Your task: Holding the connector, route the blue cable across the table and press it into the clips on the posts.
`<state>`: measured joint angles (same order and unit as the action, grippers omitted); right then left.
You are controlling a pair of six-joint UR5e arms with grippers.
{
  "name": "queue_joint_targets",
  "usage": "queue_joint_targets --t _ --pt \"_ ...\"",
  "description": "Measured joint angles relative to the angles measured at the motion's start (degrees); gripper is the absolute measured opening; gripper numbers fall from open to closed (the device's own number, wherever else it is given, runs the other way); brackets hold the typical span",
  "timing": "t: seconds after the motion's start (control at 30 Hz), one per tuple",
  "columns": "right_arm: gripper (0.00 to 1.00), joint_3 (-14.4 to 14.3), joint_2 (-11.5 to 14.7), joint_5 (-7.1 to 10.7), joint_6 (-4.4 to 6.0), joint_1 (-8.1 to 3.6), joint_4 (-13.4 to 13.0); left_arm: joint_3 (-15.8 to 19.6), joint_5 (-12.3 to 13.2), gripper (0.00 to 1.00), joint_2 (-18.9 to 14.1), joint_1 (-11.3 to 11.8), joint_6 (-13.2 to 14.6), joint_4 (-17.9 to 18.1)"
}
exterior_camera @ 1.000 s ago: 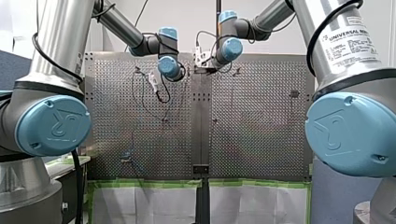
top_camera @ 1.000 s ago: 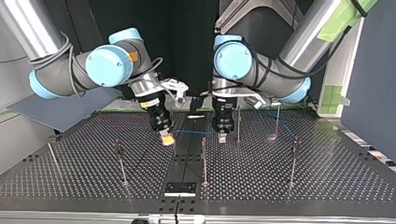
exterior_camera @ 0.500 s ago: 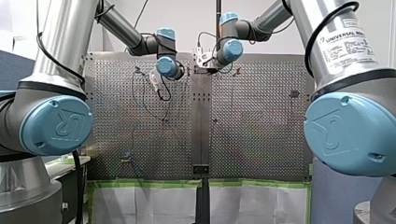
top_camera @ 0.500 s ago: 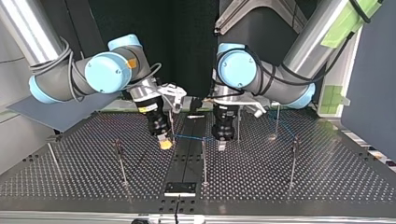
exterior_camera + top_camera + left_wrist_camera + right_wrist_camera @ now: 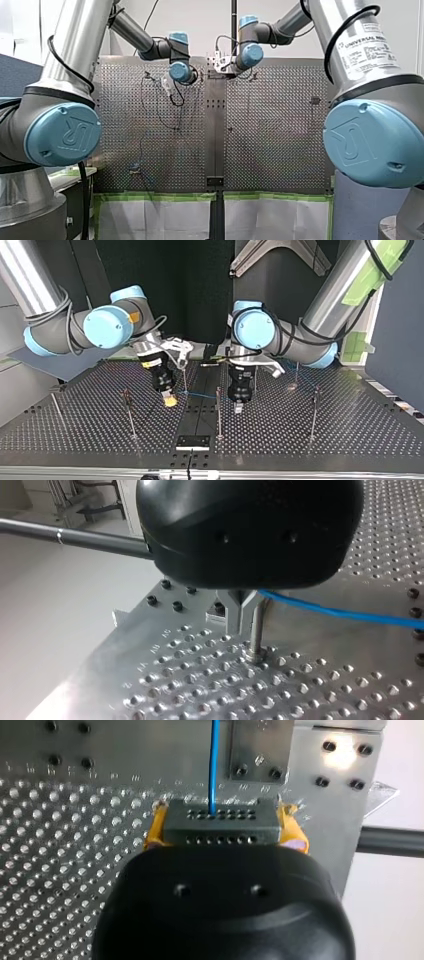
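Yellow-padded right fingers point(image 5: 154, 827) clamp the connector point(image 5: 220, 824).
Blue cable point(image 5: 214, 765) leaves it straight ahead of the fingers, lengthwise away over the worktop point(image 5: 60, 860), reaching a post point(image 5: 256, 630) by my left arm point(image 5: 280, 337), whose grip I cannot tell.

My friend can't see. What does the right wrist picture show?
My right gripper clamps a dark connector, dotted with small holes, between yellow pads. A blue cable runs from it straight ahead over the perforated table.
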<state>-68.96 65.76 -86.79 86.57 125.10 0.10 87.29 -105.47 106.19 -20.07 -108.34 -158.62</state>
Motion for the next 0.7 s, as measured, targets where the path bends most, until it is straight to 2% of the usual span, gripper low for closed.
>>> queue_joint_targets --t 0.4,0.7 --pt "0.00 1.98 -2.96 1.57 0.03 -1.86 -0.69 -1.96 2.40 0.00 3.84 1.61 -1.05 2.96" --pt "0.00 4.83 -5.81 3.71 -0.49 -2.29 -1.90 -4.43 2.25 0.00 6.72 1.94 -1.31 2.56"
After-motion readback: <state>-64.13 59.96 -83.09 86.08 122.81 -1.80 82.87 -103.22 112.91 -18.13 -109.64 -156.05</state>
